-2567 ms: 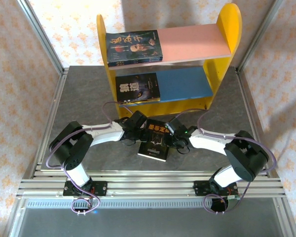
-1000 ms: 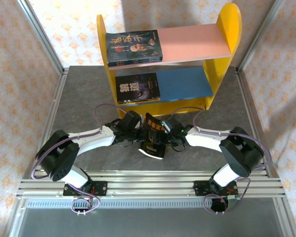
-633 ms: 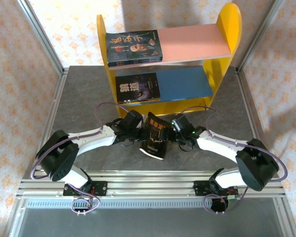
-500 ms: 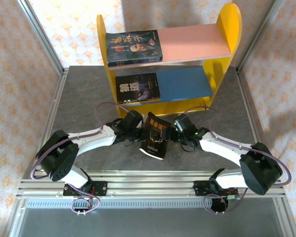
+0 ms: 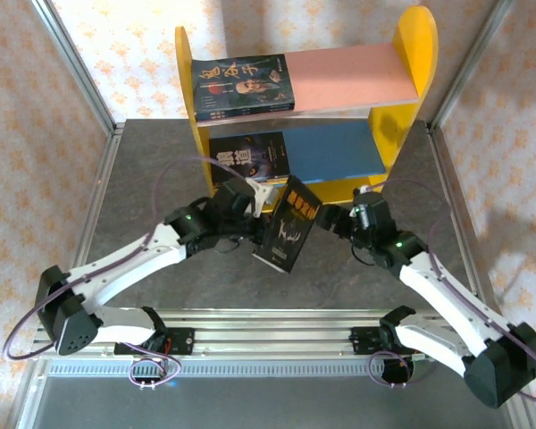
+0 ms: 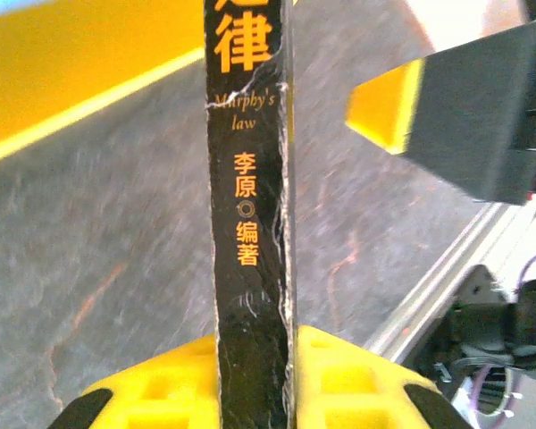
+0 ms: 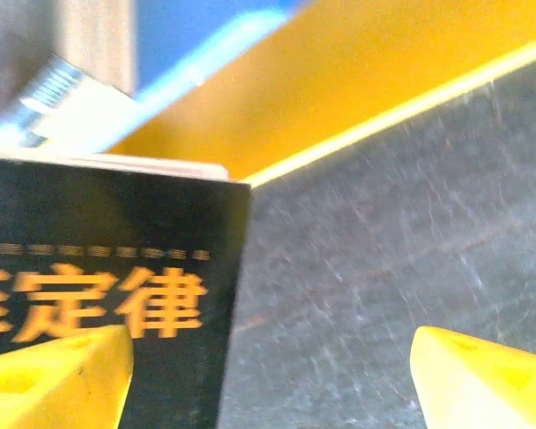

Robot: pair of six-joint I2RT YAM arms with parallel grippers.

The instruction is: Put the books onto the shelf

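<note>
A black book (image 5: 290, 225) with orange Chinese characters stands on edge, tilted, above the table in front of the shelf (image 5: 412, 46). My left gripper (image 5: 268, 207) is shut on it; in the left wrist view the yellow fingers (image 6: 357, 380) clamp its spine (image 6: 247, 179). My right gripper (image 5: 351, 217) hangs open to the book's right, apart from it. In the right wrist view its fingertips (image 7: 54, 380) stand wide, with the book's cover (image 7: 116, 286) at the left. One dark book (image 5: 241, 85) lies on the pink upper board (image 5: 344, 76), another (image 5: 250, 156) on the blue lower board (image 5: 335, 152).
The right halves of both shelf boards are bare. The shelf's yellow base (image 7: 384, 63) rises just beyond the held book. Aluminium rails (image 5: 268, 335) run along the table's near edge, and frame posts (image 5: 76, 63) stand at both sides. Patterned walls close in the table.
My left arm has stretched forward and raised the book toward the shelf. My right gripper has let go of the book, opened wider and drawn back to the right.
</note>
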